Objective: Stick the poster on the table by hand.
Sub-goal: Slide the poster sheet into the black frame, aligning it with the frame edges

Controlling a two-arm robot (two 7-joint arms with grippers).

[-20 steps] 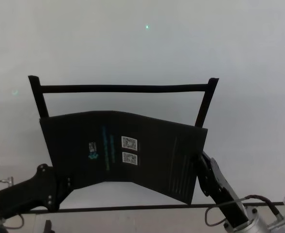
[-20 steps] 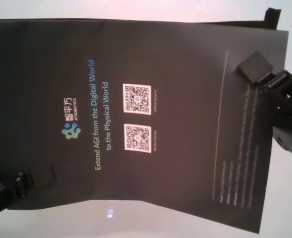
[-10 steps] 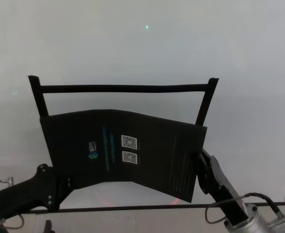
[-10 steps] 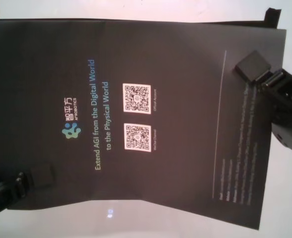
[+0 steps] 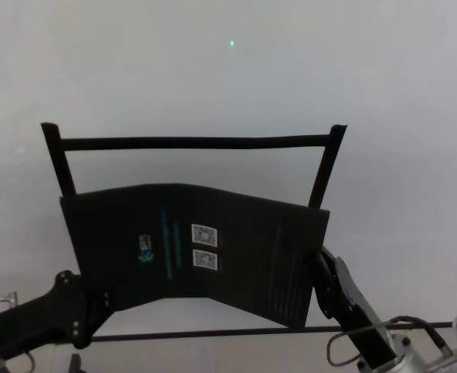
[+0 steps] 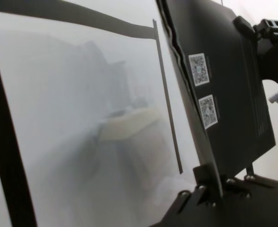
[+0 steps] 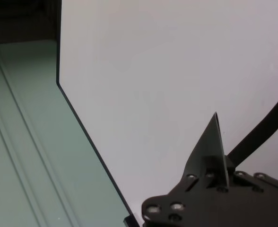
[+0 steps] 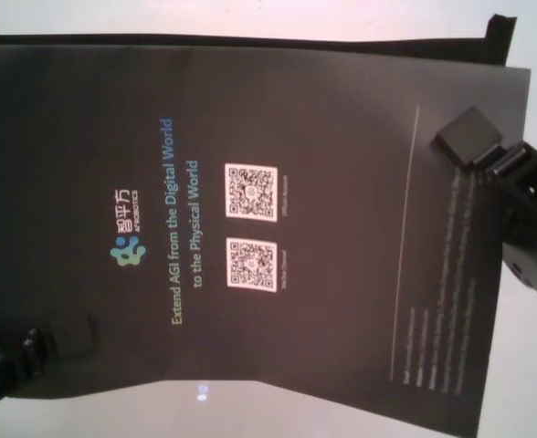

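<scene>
The black poster [image 5: 197, 241] with two white QR codes hangs bowed above the white table [image 5: 213, 70], held at both ends. My left gripper [image 5: 104, 298] is shut on its near left corner; the pad [image 8: 72, 336] lies on the printed face. My right gripper [image 5: 319, 263] is shut on the right edge, its pad [image 8: 468, 137] pressing the sheet. In the left wrist view the poster [image 6: 229, 85] shows at a slant, rising from my left gripper [image 6: 210, 182]. In the right wrist view only a thin sliver of the poster [image 7: 218, 142] sticks out of the jaws.
Black tape strips mark a frame on the table: a far strip [image 5: 193, 143], a left strip [image 5: 57, 159] and a right strip [image 5: 327, 167]; the thin near line [image 5: 213, 332] is the table's own dark edge. The poster's far edge covers the lower ends of the side strips. A small green dot [image 5: 231, 43] lies far back.
The poster and both grippers have shifted slightly down and toward the table's near edge. Both grips stay the same.
</scene>
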